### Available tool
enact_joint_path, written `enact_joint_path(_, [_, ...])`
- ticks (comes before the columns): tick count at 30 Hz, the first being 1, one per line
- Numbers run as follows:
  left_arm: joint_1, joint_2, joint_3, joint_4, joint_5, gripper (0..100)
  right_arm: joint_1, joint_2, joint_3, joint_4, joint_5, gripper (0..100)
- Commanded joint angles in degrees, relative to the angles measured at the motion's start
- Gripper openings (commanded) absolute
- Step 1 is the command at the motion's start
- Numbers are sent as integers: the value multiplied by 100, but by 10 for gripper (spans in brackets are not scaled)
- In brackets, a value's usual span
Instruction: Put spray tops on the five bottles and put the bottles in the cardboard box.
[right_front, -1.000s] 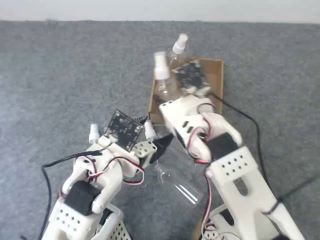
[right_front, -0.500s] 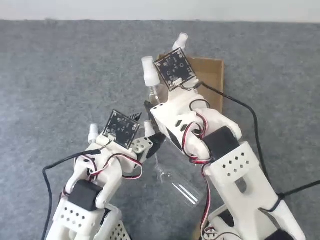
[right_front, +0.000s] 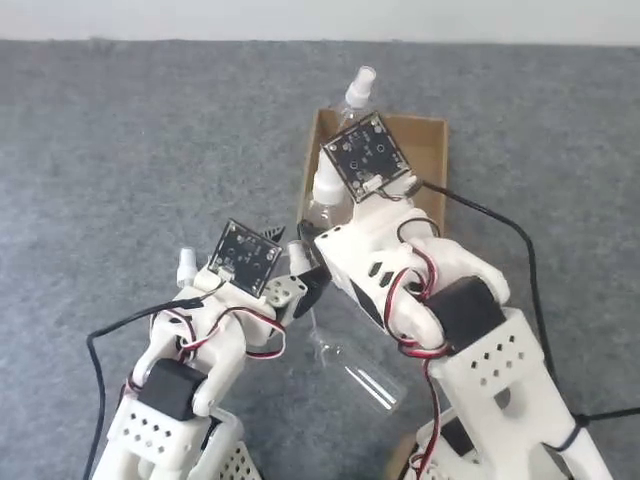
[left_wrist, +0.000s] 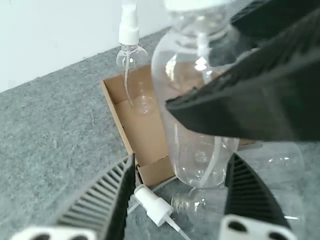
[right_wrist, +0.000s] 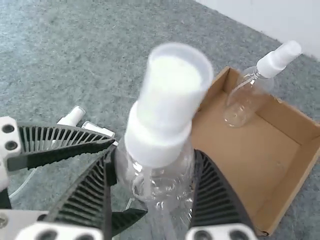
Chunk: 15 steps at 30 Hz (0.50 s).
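Note:
My right gripper is shut on a clear bottle with a white spray top, held upright. In the high view this bottle stands at the near left wall of the cardboard box, with the right gripper around its body. My left gripper is open just in front of it, its fingers spread wide. A second topped bottle stands in the box's far corner. An uncapped bottle lies on the carpet between the arms. A loose spray top lies by the box.
Another white spray top lies on the grey carpet left of the left arm. The box floor is bare beside the standing bottle. Black cables trail from both arms. Open carpet lies to the left and far right.
The right arm shifted the held bottle a little left, then back and nearer to the box's near left wall. The left arm has hardly shifted.

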Motion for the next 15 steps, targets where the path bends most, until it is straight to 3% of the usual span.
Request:
enact_joint_path(1, [-105,-79,-31,-176,-62,265,-40,-277,-378,119,97,6])
enact_joint_path(5, [-105,-114,4,-149,-62,265,259,-277,-413,-84,308,6])
enact_joint_path(11, [-114,-132,110,-185,-70,262,1560,145,-519,-708,703,6])
enact_joint_path(15, [-123,-132,119,-185,-79,183,2070,716,-695,-1182,703,6])
